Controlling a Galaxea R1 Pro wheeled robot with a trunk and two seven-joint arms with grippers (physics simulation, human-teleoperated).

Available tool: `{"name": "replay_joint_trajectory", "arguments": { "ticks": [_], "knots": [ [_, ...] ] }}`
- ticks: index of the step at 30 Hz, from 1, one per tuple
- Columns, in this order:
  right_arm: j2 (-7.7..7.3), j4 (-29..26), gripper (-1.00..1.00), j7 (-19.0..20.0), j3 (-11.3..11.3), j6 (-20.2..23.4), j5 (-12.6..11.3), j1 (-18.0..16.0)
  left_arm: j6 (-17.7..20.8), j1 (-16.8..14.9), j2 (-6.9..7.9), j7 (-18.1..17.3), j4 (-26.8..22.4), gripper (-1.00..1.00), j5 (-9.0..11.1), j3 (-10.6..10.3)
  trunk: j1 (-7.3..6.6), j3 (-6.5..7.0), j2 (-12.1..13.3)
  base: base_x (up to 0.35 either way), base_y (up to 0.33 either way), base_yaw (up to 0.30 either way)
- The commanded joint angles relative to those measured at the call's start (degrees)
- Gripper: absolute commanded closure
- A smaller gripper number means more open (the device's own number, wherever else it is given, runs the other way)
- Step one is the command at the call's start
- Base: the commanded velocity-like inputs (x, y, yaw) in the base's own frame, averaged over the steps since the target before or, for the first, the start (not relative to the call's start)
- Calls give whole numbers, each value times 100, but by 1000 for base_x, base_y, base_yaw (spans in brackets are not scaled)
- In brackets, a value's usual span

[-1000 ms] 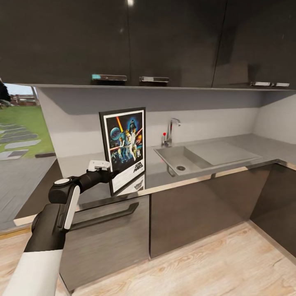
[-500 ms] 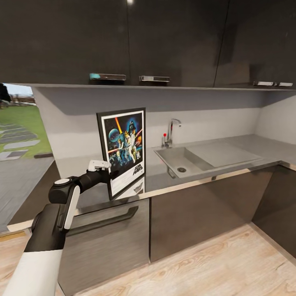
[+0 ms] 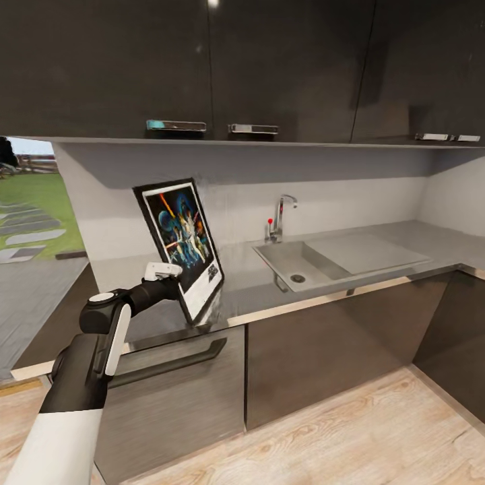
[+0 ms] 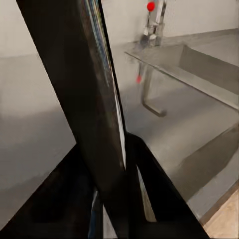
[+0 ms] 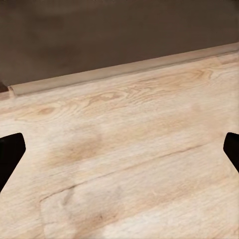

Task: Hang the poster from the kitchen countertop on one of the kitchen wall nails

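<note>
L gripper (image 3: 176, 286) clamped on poster (image 3: 180, 242) at lower left frame edge, near front of kitchen countertop (image 3: 377, 252). Poster tilted, top leaning back and to the left toward backsplash, bottom corner down by metallic counter edge; cannot tell whether touching slab or just above. In L wrist view, black frame of poster (image 4: 84, 99) edge-on betw. two dark fingers (image 4: 149, 189), pressed on both sides. Sink (image 3: 316, 259) and chrome tap (image 3: 279, 215) to the right of poster, well apart. Dark upper cabinets (image 3: 202, 67) overhead, dark lower cabinet w/ handle (image 3: 175, 360) under counter. R gripper (image 5: 119, 149) spread wide, fingertips at opp. picture edges, nothing betw., over light wood floor (image 5: 129, 174).
</note>
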Motion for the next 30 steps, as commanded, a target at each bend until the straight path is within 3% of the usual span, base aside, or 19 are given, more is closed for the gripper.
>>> {"name": "replay_joint_trajectory", "arguments": {
  "ticks": [1,30],
  "knots": [
    [-1,3,-100,-2,0,-17,6,-4,34,-5,-1,-50,-5,100,10,6,0,-6,-3,0,0,0],
    [-1,3,-100,-2,-8,-17,-3,-4,85,-5,-39,-85,-235,100,59,-70,0,-6,-3,0,0,0]
  ]
}}
